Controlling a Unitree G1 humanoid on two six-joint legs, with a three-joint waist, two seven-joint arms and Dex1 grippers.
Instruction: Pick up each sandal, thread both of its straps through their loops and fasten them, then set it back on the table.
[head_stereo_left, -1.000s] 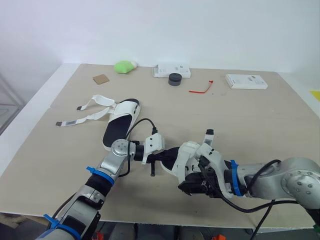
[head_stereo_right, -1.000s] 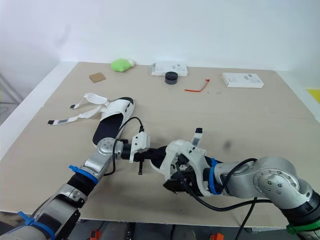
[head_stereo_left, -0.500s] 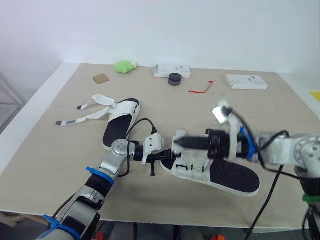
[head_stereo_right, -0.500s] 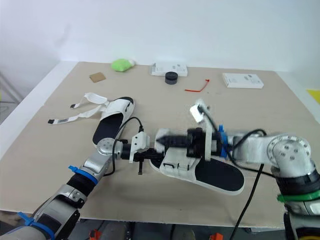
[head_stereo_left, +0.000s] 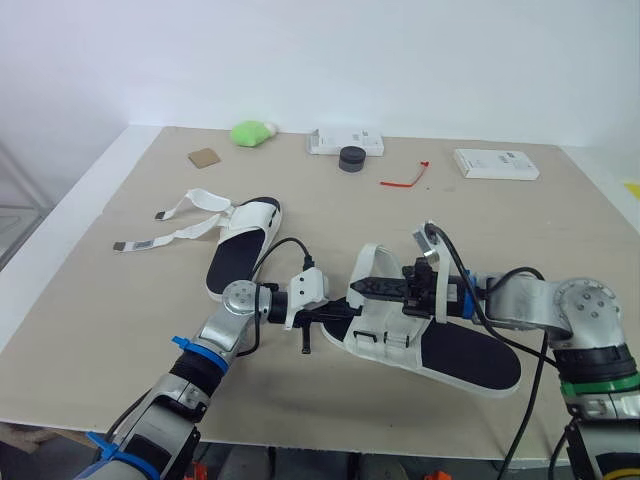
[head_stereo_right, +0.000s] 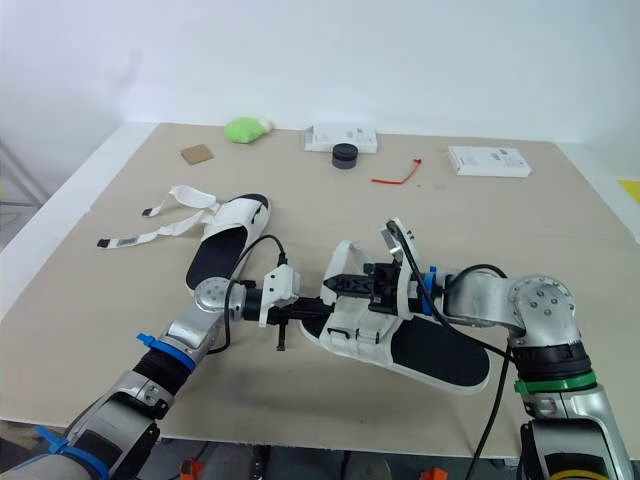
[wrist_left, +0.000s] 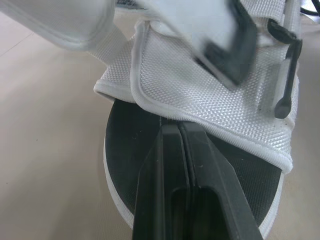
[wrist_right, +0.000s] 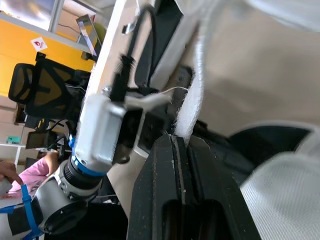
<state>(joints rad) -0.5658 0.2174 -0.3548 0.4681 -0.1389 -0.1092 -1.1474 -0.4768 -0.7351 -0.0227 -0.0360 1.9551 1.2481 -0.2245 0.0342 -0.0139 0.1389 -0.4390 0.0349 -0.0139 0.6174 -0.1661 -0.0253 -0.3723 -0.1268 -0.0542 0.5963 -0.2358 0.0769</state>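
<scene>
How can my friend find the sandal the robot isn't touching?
Look at the tan table, on the robot's left side. The far sandal lies there alone. Unlike the near sandal, its two long white straps trail loose across the table.

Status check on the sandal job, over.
Right gripper shut on the white strap of the near white mesh sandal. Left gripper shut at that sandal's end. Far white sandal flat, straps loose. Nothing blocking.

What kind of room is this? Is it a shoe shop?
Probably not a shop: more likely a robot test lab. A plain work table holds a loose sandal and small white boxes, and an office chair shows in the right wrist view.
</scene>
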